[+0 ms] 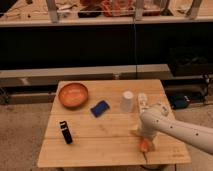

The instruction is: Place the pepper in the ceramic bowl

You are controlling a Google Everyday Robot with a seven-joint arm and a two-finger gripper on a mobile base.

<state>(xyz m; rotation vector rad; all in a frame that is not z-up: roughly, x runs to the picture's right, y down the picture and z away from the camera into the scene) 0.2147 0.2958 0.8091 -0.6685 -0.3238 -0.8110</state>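
Note:
The ceramic bowl (73, 95) is round, orange-brown and glossy, at the back left of the wooden table (100, 145). The pepper (144, 145) shows as a small orange-red piece near the table's front right, right under the end of my white arm. My gripper (142, 139) is down over the pepper, mostly hidden by the arm's wrist. The bowl stands far to the left of the gripper.
A white translucent cup (127, 101) and a white power strip are at the back right. A blue object (100, 108) lies mid-table. A black object (66, 132) lies at the front left. A dark shelf unit (105, 30) stands behind the table.

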